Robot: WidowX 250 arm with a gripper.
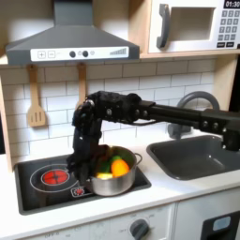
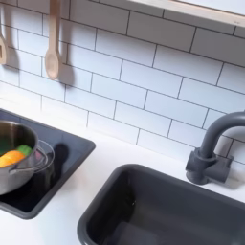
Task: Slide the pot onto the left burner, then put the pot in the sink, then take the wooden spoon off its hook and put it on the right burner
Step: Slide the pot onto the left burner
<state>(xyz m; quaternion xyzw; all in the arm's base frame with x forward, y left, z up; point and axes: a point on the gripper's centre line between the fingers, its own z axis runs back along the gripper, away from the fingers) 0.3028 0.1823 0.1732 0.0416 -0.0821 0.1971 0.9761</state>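
Observation:
The shiny pot (image 1: 114, 172) stands on the right part of the black stovetop (image 1: 37, 192), holding orange, yellow and green toy food. My gripper (image 1: 84, 166) points down at the pot's left rim and appears shut on it; its dark fingers are hard to make out. The red left burner (image 1: 55, 175) lies just left of the pot. The pot (image 2: 19, 158) also sits at the second exterior view's left edge. The dark grey sink (image 1: 192, 156) (image 2: 163, 206) is on the right in both exterior views. The wooden spoon (image 2: 52, 43) hangs on the tiled wall.
A slotted wooden spatula (image 1: 36, 99) hangs at the first exterior view's left. The arched faucet (image 1: 202, 101) (image 2: 214, 144) stands behind the sink. A range hood (image 1: 70, 39) and a microwave (image 1: 195, 26) sit overhead. White counter runs between stove and sink.

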